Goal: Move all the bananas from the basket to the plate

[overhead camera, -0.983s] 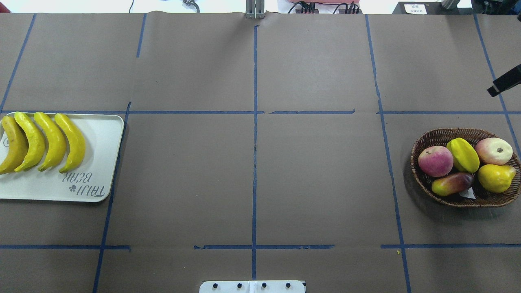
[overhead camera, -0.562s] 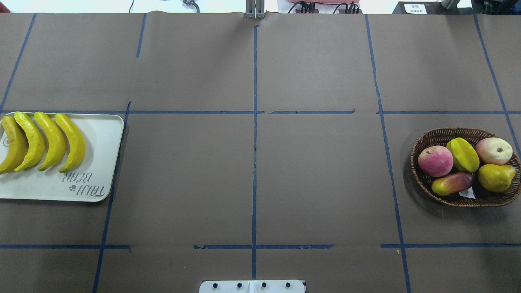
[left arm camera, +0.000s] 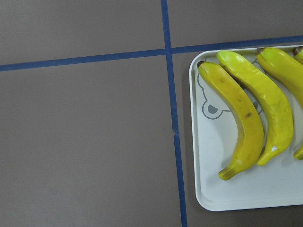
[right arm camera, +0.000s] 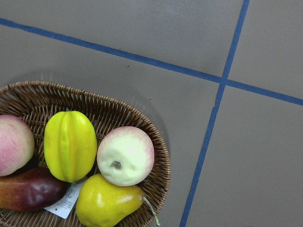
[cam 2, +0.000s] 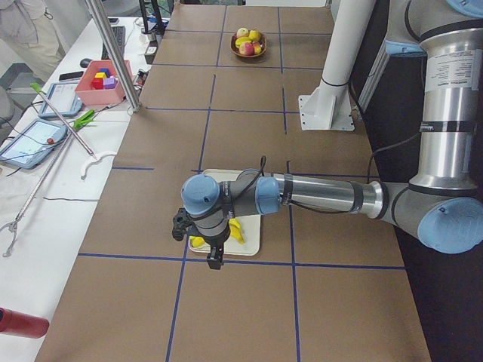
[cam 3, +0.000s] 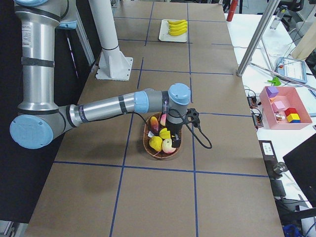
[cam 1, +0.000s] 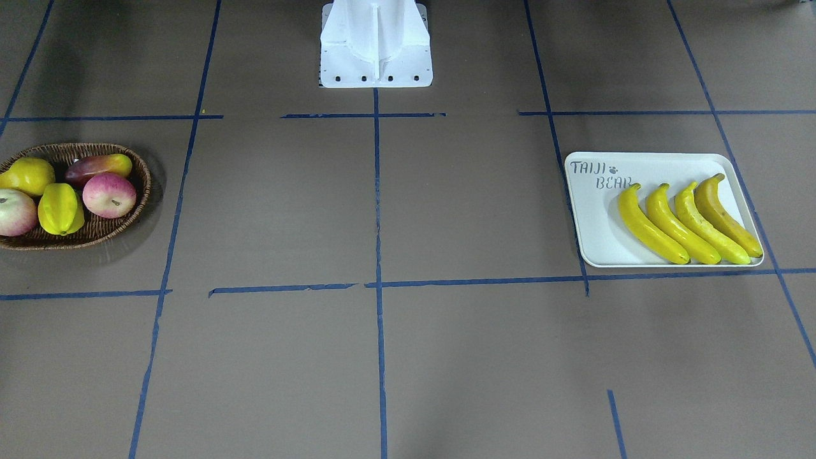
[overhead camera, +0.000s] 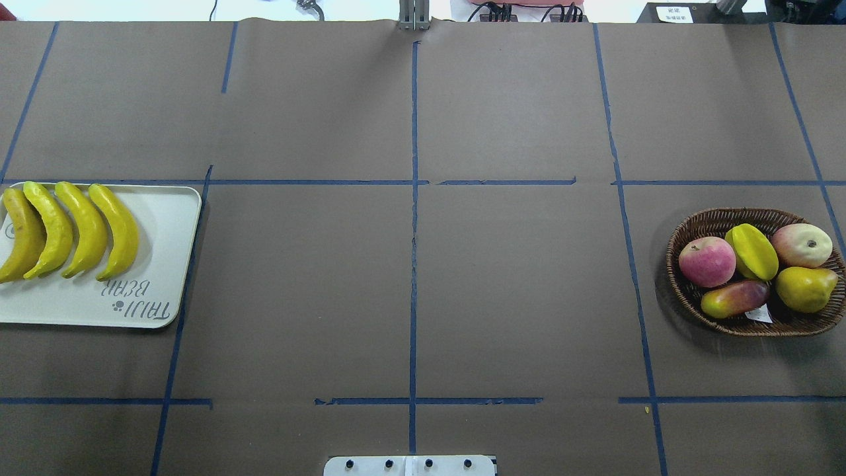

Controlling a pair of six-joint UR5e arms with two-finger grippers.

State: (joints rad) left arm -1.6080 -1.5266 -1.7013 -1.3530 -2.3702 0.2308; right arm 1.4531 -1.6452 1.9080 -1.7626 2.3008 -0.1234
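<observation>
Four glossy, curved yellow bananas (overhead camera: 69, 231) lie side by side on the off-white, rounded-corner rectangular plate (overhead camera: 165, 264). The dark brown woven wicker basket (overhead camera: 687, 231) holds a ridged yellow starfruit (overhead camera: 753, 251). The left gripper (cam 2: 214, 259) is over the plate and the right gripper (cam 3: 174, 140) over the basket; jaw opening of either: cannot tell.

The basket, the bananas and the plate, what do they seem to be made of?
Basket: woven wicker, matte brown; the interlaced strands show. Bananas: probably plastic replicas; glossy, evenly yellow skins. Plate: likely plastic or melamine; smooth off-white with printed lettering.
</observation>
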